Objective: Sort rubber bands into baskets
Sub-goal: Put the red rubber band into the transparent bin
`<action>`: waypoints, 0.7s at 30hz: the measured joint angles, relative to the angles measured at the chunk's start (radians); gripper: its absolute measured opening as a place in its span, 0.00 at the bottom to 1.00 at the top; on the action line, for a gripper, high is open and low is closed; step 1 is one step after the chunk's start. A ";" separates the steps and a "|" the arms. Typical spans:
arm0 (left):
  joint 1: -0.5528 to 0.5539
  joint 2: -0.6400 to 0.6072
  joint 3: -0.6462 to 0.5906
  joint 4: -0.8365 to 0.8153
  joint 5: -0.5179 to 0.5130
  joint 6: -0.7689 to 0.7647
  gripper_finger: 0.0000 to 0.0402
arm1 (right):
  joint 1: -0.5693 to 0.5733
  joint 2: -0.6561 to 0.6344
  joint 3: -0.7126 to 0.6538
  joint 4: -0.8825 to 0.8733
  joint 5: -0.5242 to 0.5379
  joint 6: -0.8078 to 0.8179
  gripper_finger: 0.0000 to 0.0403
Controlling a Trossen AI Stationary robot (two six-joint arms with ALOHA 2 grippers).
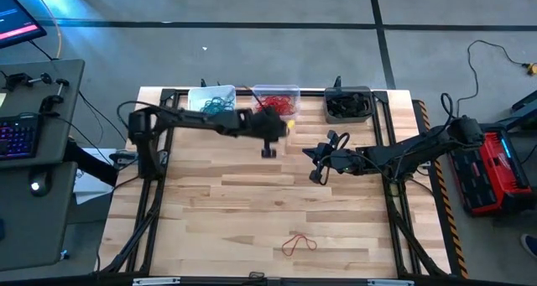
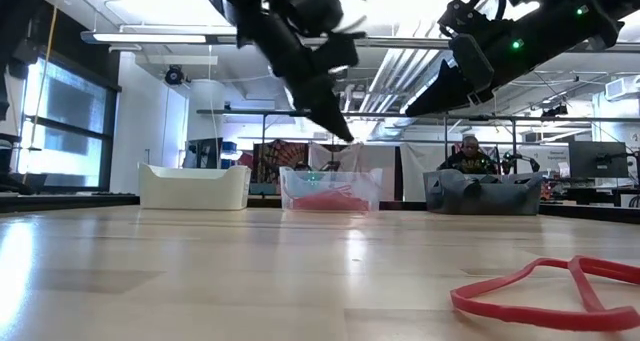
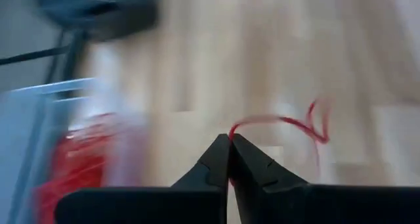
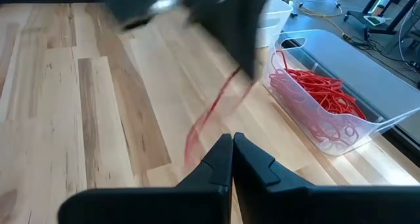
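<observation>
Red rubber band lies loose on wooden bench, nearest low camera, well apart from both grippers. Left gripper closed on thin red band, just beside clear basket of red bands. White basket holds teal bands; dark grey basket dark ones. Right gripper closed, empty.

We see a desk of pale wood planks, smooth and a bit shiny. The clear basket looks like see-through plastic. The red band looks like soft, shiny rubber. The fingers look dark and matt.
</observation>
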 joint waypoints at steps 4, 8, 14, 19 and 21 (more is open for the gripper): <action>0.080 -0.065 0.000 0.016 -0.041 -0.016 0.00 | 0.000 0.000 0.000 0.001 0.000 0.000 0.00; 0.167 -0.101 0.001 0.038 -0.046 -0.010 0.00 | 0.000 0.000 0.000 0.002 0.000 0.000 0.00; 0.279 -0.094 0.001 0.087 -0.047 0.022 0.00 | 0.000 0.000 0.000 0.010 0.001 -0.006 0.00; 0.351 -0.069 0.001 0.133 -0.027 0.035 0.00 | 0.000 0.000 0.000 0.016 0.005 -0.014 0.00; 0.376 -0.063 0.002 0.152 -0.006 0.035 0.00 | 0.000 0.000 0.000 0.016 0.007 -0.016 0.00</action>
